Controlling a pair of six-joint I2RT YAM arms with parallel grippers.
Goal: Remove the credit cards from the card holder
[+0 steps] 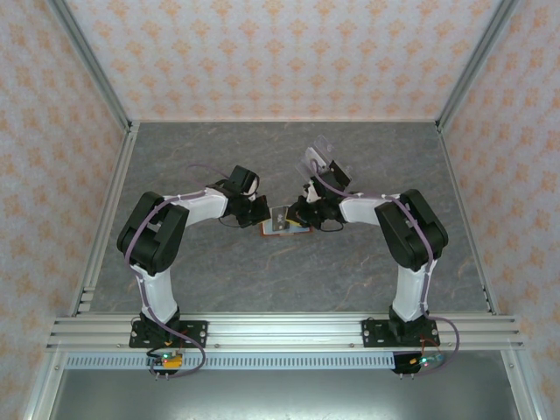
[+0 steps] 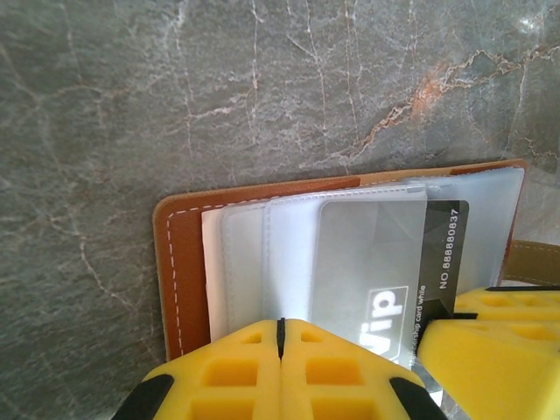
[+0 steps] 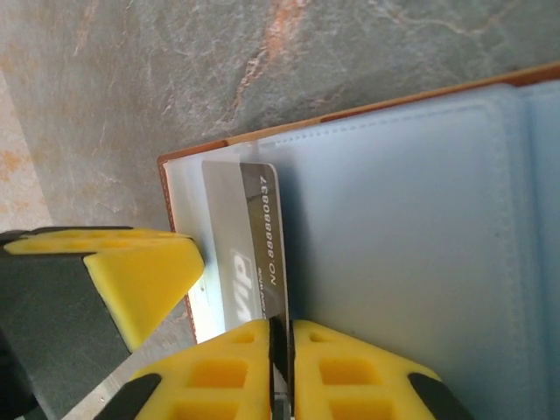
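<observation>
The card holder [image 1: 284, 223] lies open mid-table, with a brown rim [image 2: 179, 262] and pale grey-blue inside [image 3: 394, 245]. A black credit card [image 2: 444, 249] marked VIP with a number sticks partway out of a clear pocket. My left gripper [image 1: 262, 214] presses at the holder's left edge; its yellow jaws [image 2: 281, 325] are shut on the pocket leaves. My right gripper [image 1: 303, 213] comes from the right, closing [image 3: 280, 331] on the edge of the black card [image 3: 254, 223]. Each wrist view also catches the other gripper's yellow finger [image 2: 499, 341] [image 3: 144, 276].
A clear plastic sleeve [image 1: 320, 161] lies on the grey marble tabletop [image 1: 262, 157] behind the right arm. Patterned walls and aluminium posts [image 1: 105, 96] enclose the table on three sides. A rail [image 1: 280, 328] runs along the near edge.
</observation>
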